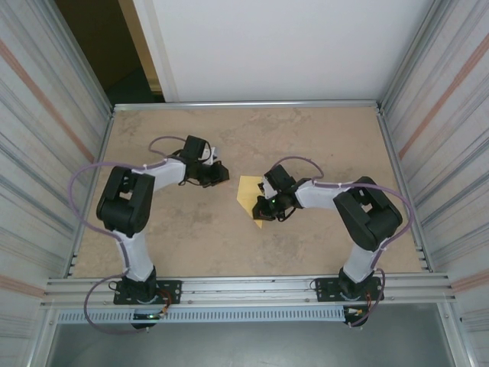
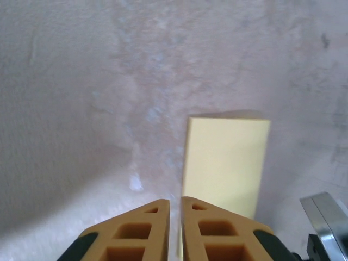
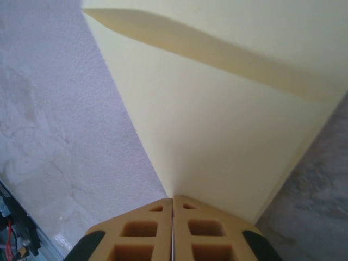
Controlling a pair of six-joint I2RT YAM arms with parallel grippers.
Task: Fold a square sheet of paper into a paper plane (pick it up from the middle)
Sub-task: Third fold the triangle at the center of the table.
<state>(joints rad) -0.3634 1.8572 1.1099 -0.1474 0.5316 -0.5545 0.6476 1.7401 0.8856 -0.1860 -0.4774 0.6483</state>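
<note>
The square sheet of paper [image 1: 247, 191] is pale yellow and lies mid-table, folded over into a narrower shape. My right gripper [image 1: 262, 208] is on top of its near corner. In the right wrist view the sheet [image 3: 228, 125] fans up and away from the closed fingertips [image 3: 173, 198], with one layer curling over at the top. My left gripper [image 1: 223, 174] hovers just left of the sheet and does not touch it. Its jaws [image 2: 175, 202] are slightly open with nothing between them, and the paper [image 2: 225, 163] lies ahead, slightly to the right. The paper plane is out of view.
The tan table [image 1: 229, 245] is boxed in by corrugated metal walls [image 1: 46, 153] left and right and a white panel [image 1: 290, 46] at the back. An aluminium rail [image 1: 244, 287] runs along the near edge. A metal part [image 2: 326, 217] sits at the lower right of the left wrist view.
</note>
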